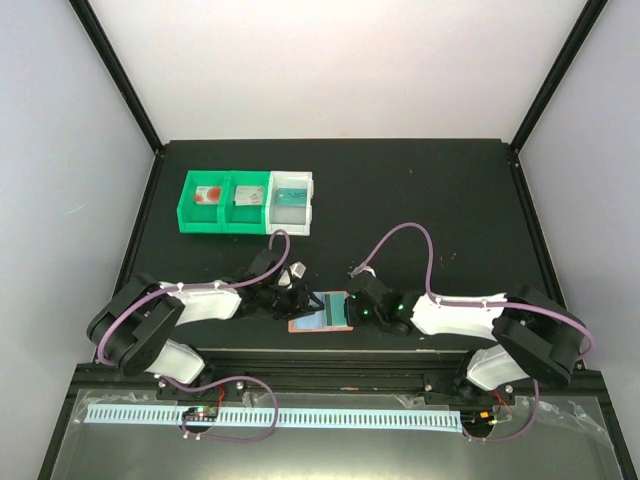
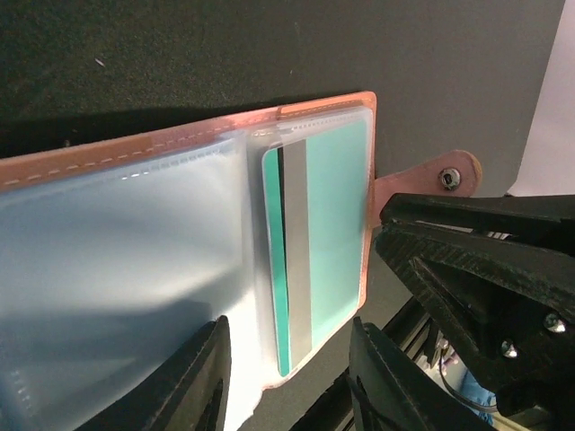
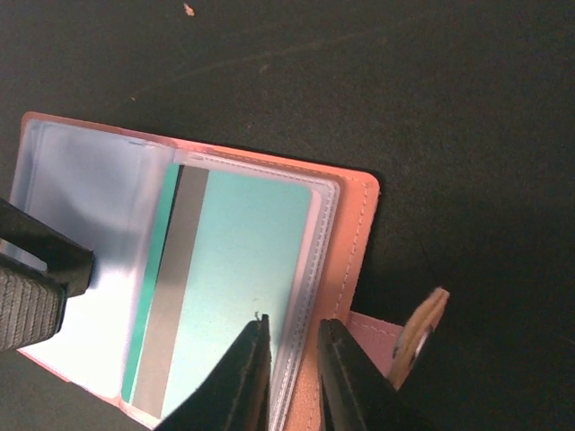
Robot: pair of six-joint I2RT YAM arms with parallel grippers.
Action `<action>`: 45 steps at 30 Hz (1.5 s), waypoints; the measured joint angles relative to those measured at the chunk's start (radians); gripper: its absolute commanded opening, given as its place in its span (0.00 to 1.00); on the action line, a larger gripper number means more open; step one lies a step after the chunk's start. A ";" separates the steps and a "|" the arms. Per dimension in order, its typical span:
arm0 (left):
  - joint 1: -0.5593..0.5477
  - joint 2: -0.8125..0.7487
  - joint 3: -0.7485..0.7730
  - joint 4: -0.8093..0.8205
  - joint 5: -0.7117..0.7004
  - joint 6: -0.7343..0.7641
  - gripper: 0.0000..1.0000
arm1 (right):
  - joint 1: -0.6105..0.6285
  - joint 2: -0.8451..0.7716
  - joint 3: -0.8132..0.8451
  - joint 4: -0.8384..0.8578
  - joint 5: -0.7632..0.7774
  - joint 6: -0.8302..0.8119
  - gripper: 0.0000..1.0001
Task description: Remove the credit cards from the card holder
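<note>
Your right gripper point(image 3: 294, 328) is closing over the right edge of the open holder point(image 1: 320, 315). Your left gripper point(image 2: 287, 337) stands open on the holder's other side. The teal card point(image 3: 247, 269) sits deep in the holder's right sleeve. Pull now and you may drag the whole holder. You could also nip sleeve and card together, so that nothing slides out.

Left arm point(image 1: 190, 305), right arm point(image 1: 470, 315): black joints, white shells, purple cables point(image 1: 405, 232). Right tool point(image 2: 384, 226) black, ribbed; silver screws point(image 2: 550, 323) at 4 o'clock.
</note>
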 measured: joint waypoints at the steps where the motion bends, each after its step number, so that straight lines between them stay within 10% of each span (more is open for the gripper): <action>1: -0.001 0.004 0.000 0.002 0.000 0.000 0.38 | 0.000 0.005 -0.004 0.007 0.000 -0.001 0.14; 28: -0.043 0.111 0.008 0.141 -0.040 -0.040 0.23 | -0.001 0.024 -0.081 0.163 -0.016 0.047 0.02; 45: -0.057 0.105 0.007 0.142 -0.068 -0.047 0.23 | 0.000 -0.059 -0.086 0.104 -0.048 0.072 0.11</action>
